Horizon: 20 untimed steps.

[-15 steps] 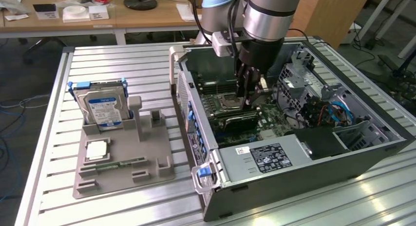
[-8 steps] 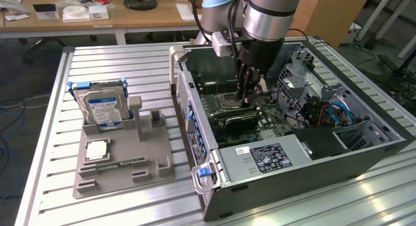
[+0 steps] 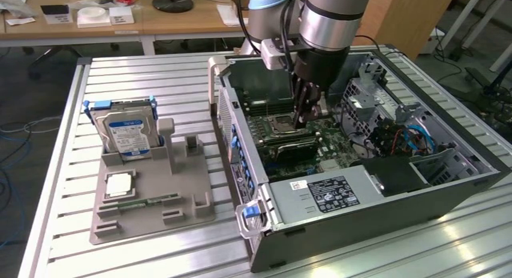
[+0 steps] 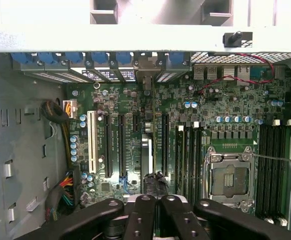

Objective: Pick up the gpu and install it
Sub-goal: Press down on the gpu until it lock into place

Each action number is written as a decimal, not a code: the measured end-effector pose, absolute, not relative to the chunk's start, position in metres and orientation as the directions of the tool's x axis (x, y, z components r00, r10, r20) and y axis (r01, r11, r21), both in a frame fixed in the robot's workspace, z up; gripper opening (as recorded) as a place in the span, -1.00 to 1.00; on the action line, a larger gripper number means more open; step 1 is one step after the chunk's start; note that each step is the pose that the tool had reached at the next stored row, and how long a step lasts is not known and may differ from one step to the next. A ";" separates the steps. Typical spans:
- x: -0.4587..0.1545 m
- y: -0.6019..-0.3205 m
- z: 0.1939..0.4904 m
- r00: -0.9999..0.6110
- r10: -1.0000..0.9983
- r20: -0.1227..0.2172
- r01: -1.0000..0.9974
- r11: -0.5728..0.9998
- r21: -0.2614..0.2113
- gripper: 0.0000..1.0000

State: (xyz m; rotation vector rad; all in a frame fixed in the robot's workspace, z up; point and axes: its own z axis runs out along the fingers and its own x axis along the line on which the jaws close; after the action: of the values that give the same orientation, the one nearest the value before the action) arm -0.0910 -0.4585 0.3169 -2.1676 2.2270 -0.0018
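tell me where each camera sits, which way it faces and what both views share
Exterior view: off the arm, raised, looking down across the slatted table at the open computer case and the grey fixture holding a hard drive; the arm reaches down into the case with the gripper over the motherboard.
Wrist view: on the wrist, looking along the shut gripper onto the motherboard, where the gpu stands edge-on between the slots.
Shared: gripper, motherboard, empty CPU socket.
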 end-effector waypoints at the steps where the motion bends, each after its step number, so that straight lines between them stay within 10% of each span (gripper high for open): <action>1: -0.091 -0.459 0.317 -0.027 -0.999 -0.023 -0.999 0.027 -0.024 -0.79; 20: -0.091 -0.459 0.310 -0.027 -0.999 -0.024 -0.999 0.027 -0.024 -0.79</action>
State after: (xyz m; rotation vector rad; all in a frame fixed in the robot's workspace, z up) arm -0.0910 -0.4585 0.3097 -2.1675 2.2269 -0.0015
